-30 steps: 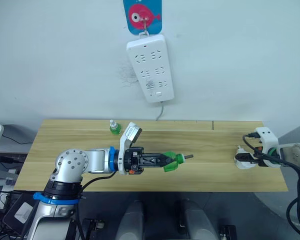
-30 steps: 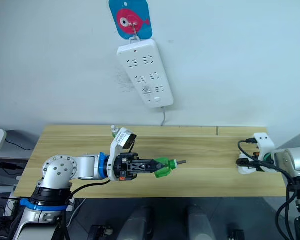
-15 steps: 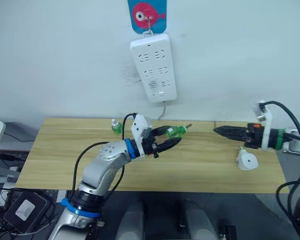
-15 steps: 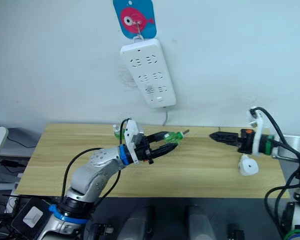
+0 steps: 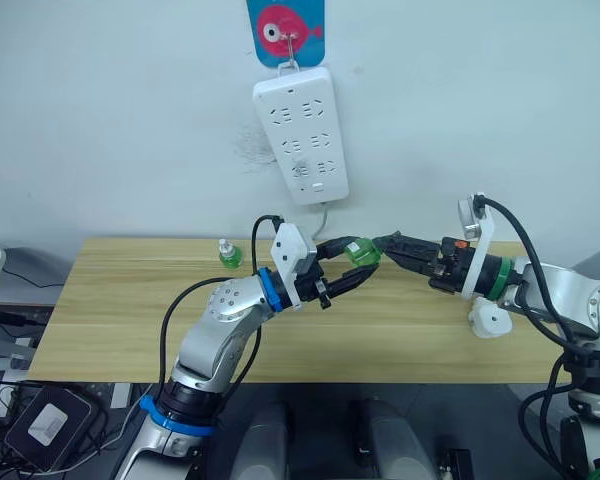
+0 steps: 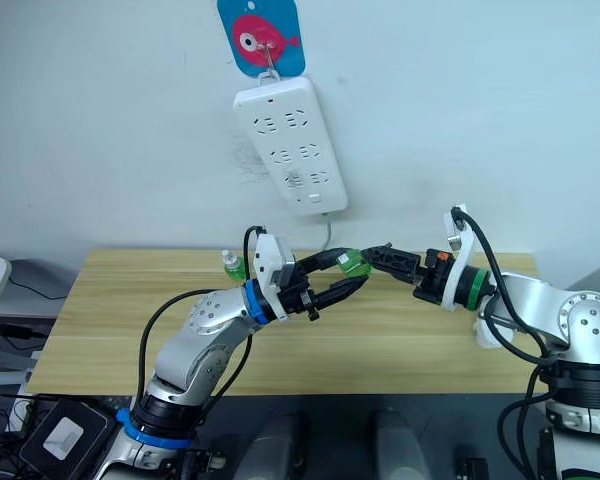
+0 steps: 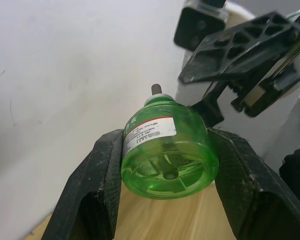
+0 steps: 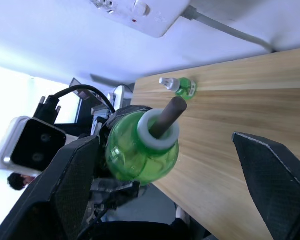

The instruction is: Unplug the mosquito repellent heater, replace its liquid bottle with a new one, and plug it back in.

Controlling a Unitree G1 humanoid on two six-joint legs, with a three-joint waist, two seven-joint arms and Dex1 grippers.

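Observation:
My left gripper (image 5: 355,262) is shut on a green liquid bottle (image 5: 362,252), held above the table's middle with its brown wick (image 8: 169,116) pointing at my right gripper. In the left wrist view the bottle (image 7: 162,152) sits between both black fingers (image 7: 95,190). My right gripper (image 5: 384,243) is open, its tips right at the bottle's wick end, with its fingers (image 8: 72,192) spread to either side of the bottle. The white mosquito repellent heater (image 5: 488,318) lies on the table below my right forearm. A second small green bottle (image 5: 227,255) stands at the table's far left.
A long white power strip (image 5: 300,135) hangs on the wall under a blue fish hook, with its cord running down behind the wooden table (image 5: 110,330). Cables and a box lie on the floor to the left.
My right gripper rose from beside the heater and moved left until its tips met the bottle. My left gripper carried the bottle back toward the wall.

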